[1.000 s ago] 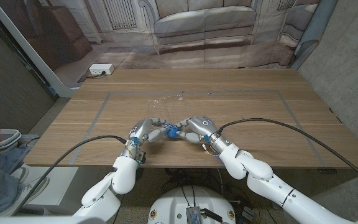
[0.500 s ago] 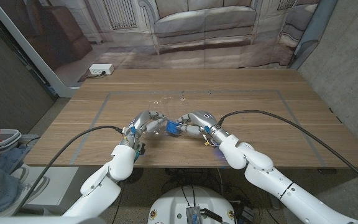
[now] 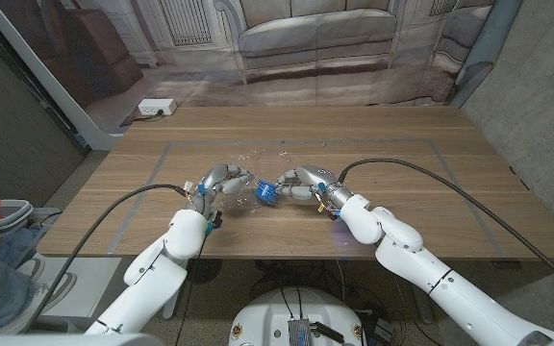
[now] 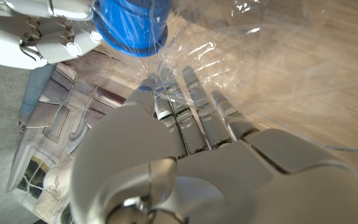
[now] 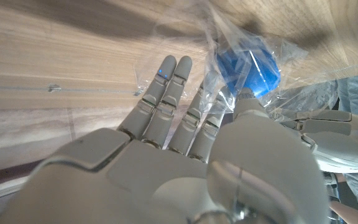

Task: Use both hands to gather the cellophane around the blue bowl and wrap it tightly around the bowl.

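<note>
The left hand (image 3: 221,183) sits just left of the bowl (image 3: 266,192), its fingers (image 4: 191,106) reaching under the crinkled cellophane (image 4: 253,56) and pressing against the film; whether they actually pinch it I cannot tell. The blue bowl is near the middle of the wooden table (image 3: 431,183), wrapped in the clear sheet (which spreads away behind it). Just right of the bowl, the right hand (image 3: 301,183) sits partly open, thumb (image 5: 253,118) on the blue side and fingers (image 5: 173,93) alongside.
</note>
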Tool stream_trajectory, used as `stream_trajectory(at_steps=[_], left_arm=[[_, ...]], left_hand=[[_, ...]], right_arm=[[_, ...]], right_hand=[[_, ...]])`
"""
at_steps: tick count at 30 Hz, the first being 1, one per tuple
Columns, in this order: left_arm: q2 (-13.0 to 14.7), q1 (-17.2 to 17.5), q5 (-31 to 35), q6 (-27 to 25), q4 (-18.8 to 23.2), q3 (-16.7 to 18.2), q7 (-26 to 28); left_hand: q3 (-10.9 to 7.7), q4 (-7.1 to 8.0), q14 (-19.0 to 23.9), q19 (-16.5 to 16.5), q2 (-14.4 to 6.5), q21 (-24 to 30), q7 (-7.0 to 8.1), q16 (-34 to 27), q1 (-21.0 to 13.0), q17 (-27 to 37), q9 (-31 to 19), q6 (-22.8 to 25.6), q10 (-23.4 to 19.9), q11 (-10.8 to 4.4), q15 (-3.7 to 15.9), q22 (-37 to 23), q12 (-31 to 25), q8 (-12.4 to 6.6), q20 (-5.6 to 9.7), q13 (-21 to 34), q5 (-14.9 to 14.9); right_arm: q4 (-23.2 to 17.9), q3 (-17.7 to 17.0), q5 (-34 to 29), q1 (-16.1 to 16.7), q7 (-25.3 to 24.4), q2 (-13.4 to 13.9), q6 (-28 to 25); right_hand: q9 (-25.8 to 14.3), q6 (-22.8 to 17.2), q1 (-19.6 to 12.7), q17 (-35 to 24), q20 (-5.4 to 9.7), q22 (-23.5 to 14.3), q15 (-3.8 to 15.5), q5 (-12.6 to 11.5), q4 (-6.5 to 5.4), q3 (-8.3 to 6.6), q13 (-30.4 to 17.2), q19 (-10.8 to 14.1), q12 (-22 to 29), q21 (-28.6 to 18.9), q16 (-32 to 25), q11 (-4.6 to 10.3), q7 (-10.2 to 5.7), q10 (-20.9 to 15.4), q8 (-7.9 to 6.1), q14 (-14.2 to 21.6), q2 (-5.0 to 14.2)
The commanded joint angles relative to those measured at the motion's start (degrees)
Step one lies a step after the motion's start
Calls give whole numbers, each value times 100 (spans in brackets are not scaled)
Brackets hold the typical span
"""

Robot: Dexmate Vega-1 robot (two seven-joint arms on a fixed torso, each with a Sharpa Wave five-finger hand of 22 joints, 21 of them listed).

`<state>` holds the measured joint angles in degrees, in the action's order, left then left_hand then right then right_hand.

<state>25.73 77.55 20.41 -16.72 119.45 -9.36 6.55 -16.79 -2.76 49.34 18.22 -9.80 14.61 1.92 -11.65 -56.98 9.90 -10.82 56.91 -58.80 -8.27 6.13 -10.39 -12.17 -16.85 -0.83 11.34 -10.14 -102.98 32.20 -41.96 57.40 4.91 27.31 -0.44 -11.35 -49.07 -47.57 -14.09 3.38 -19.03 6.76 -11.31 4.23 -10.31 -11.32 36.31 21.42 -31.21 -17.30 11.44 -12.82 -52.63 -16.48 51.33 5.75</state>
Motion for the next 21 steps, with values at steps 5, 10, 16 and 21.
stream_trajectory(at_steps=[5,10,16,21], left_arm=[[-139,-401,-540,-751,33,156,-609],[-94,-643,-589,-1069,28,131,-796],[-26,-934,-600,-1378,-27,44,-962],[63,-1169,-533,-1667,-83,-78,-1076]], left_hand=[[-110,5,94,107,12,19,-177,4,-39,16,-10,59,-6,100,-34,-14,15,56,-60,8,1],[-143,11,96,128,9,17,-209,15,-45,16,-12,45,-14,134,-73,-14,21,76,-90,9,-1],[-194,19,122,160,5,14,-273,21,-54,17,-16,15,0,157,-115,-14,38,108,-137,10,-1],[-243,42,131,179,-15,8,-327,28,-51,22,-20,-31,31,197,-145,-15,57,144,-161,12,0]], right_arm=[[120,62,556,-428,797,-180,-512],[220,50,775,-610,1013,-238,-708],[344,51,991,-769,1098,-296,-885],[460,113,1077,-903,1126,-320,-984]], right_hand=[[-5,-180,165,23,578,-25,550,22,-69,48,23,127,35,-162,-45,-17,-3,-343,44,256,-7],[-2,-300,247,43,571,-24,561,26,-109,72,36,148,46,-230,-49,-14,0,-549,49,396,25],[4,-371,270,54,570,-18,574,25,-114,74,43,137,53,-271,-70,-21,4,-715,65,558,49],[9,-458,298,66,550,-6,585,26,-114,84,48,143,63,-323,-86,-26,8,-915,78,724,52]])
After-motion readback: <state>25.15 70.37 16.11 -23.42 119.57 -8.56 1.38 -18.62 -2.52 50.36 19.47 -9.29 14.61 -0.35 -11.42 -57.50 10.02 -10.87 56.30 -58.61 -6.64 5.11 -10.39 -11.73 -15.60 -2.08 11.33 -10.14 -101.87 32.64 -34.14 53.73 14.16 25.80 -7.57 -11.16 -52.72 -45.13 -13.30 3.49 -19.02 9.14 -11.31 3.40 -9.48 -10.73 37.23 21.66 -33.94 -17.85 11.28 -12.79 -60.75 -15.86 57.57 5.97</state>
